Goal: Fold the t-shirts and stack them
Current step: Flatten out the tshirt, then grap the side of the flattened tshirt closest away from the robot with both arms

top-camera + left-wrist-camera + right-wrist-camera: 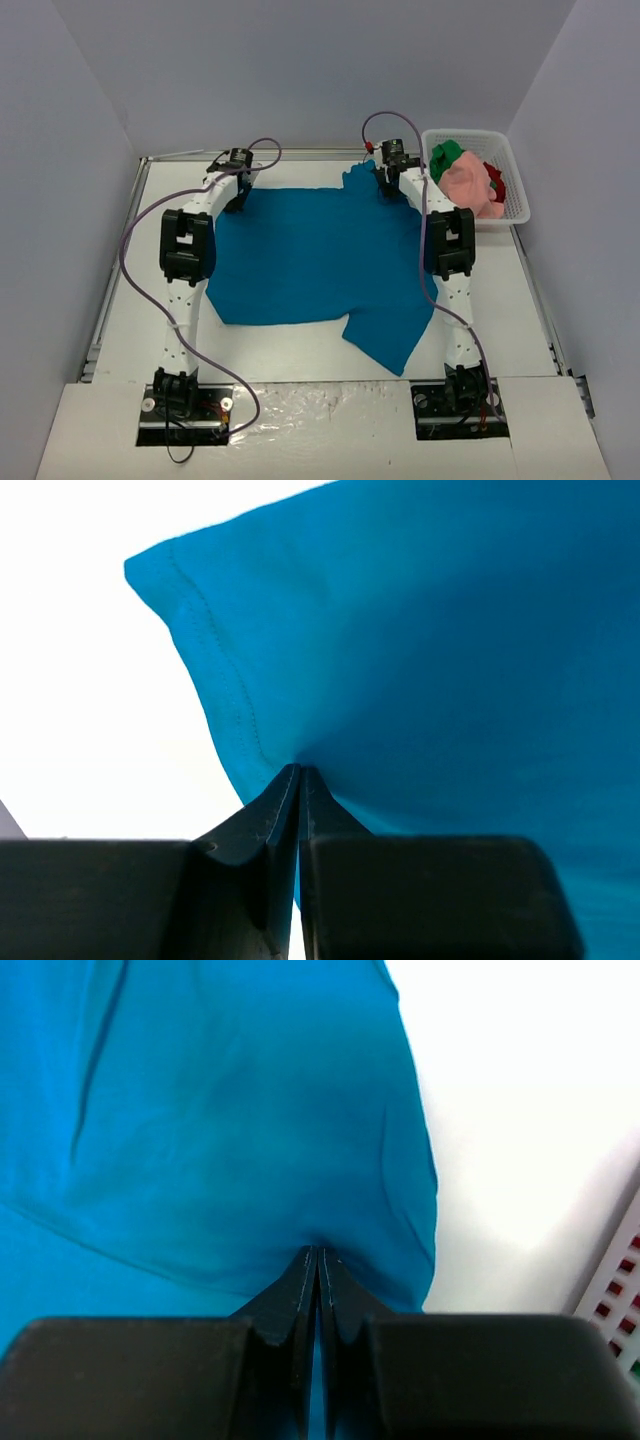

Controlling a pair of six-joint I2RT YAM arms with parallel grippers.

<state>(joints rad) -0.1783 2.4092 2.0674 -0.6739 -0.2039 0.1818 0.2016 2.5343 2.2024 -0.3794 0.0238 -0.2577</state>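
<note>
We see a white desk [300, 350] with plain grey walls around it. The teal-blue t-shirt [320, 255] lies spread out flat in the middle of the desk, with one sleeve sticking out at 5 o'clock. The left pincer [298, 772] is closed tight on the shirt's far corner at 11 o'clock, right by the stitched edge. The right pincer [318, 1252] is closed tight on the far corner at 1 o'clock.

We think the shirt is light, soft and floppy. It will not break, but it will sag and wrinkle between the two holds, and a thin pinch could slip out. The corners and the sewn edge look like the best places to hold it, with both pulled evenly.

The white basket [512, 214] sits at 2 o'clock, near the right pincer. It holds the pink shirt [468, 185], green shirt [445, 155] and red shirt [497, 180]. We think the basket could get bumped. Purple cables [123, 250] loop along the arms and could brush the cloth.
</note>
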